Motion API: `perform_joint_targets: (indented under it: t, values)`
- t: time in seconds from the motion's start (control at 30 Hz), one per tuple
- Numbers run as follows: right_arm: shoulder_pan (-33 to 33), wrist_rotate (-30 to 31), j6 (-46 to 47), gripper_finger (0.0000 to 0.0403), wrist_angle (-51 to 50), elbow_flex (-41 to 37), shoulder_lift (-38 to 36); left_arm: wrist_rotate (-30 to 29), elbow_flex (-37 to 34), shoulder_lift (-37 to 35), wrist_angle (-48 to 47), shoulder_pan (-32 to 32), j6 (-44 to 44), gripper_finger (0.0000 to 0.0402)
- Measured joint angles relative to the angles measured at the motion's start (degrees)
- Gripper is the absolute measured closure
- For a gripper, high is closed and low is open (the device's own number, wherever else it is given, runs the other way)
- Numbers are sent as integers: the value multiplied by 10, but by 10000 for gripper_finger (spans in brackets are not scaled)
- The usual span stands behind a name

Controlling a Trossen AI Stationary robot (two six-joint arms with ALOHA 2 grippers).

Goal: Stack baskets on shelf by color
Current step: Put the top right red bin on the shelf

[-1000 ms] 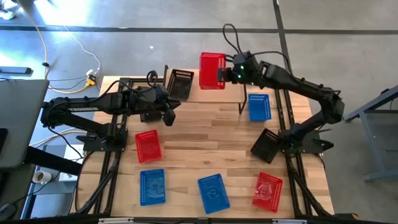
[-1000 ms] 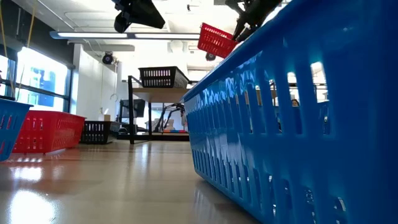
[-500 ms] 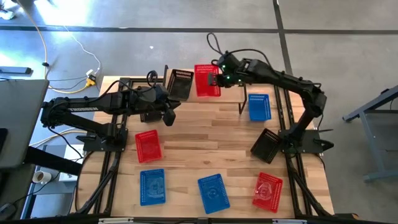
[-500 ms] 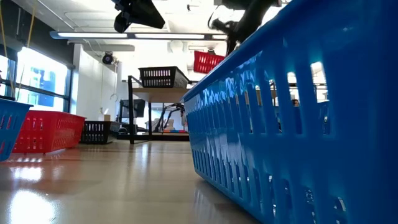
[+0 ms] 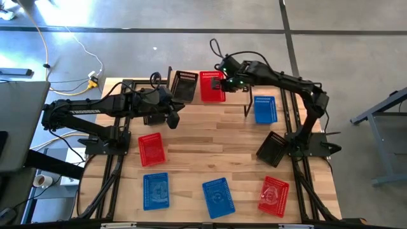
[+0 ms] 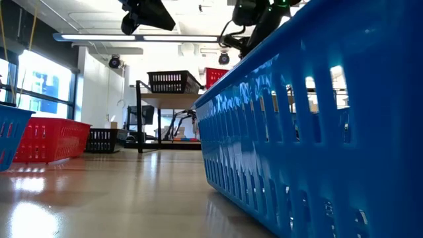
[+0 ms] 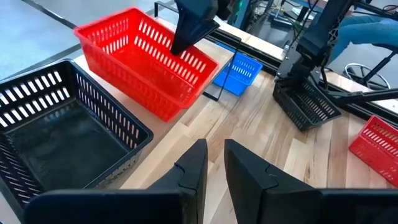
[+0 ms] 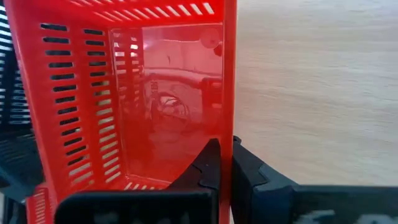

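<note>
Two dark robot arms work over a light wooden tabletop [image 5: 216, 152]. The right claw [image 5: 224, 83] is clamped on the wall of a red perforated plastic basket [image 5: 212, 86], holding it on the low wooden shelf [image 5: 236, 97] at the far edge, just beside a black perforated plastic basket [image 5: 185, 86] that also sits on the shelf. The left claw [image 7: 211, 163] hangs near the shelf, in front of the black basket, its two fingers nearly together and holding nothing. Scattered on the tabletop are two more red baskets [image 5: 151, 149] [image 5: 274, 195], three blue baskets [image 5: 265, 109] [image 5: 156, 190] [image 5: 218, 197], and another black basket [image 5: 272, 149] tipped near the right arm's base
</note>
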Motion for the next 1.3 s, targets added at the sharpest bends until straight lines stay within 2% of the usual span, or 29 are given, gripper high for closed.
perform_joint_targets:
  t: [0.9,1.3]
  values:
    - [-13,-1,-19,402,28,0,7,-2,0,0,2,0,-1,355]
    - [-24,-28,-28,401,28,0,7,-2,0,0,2,0,0,355]
